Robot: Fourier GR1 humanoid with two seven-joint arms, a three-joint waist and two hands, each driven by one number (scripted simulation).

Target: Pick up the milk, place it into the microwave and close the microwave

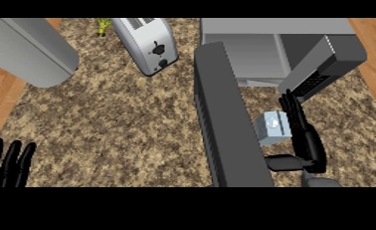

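Left hand (15,164) sits at lower left edge of the worktop (117,124), fingers straight and pointing up, holding nothing, resting. Right hand (305,142) is at lower right, fingers extended along the right side of the milk (273,126), thumb sticking out left below the carton; fingers look mostly straight against it, not wrapped round. Can't tell if the carton is lifted or standing on the worktop. Milk is a small pale-blue carton, just right of the open microwave door (224,124), in front of the microwave (257,45) opening, not inside. Door swings out toward the near edge, dark slab seen edge-on. Microwave is grey, cavity visible, at the far right. Toaster (150,45) is far centre-left, tilted in view. Large grey cylinder-like object (37,50) at far left. Small green-yellow item (103,25) behind the toaster, too small to identify.
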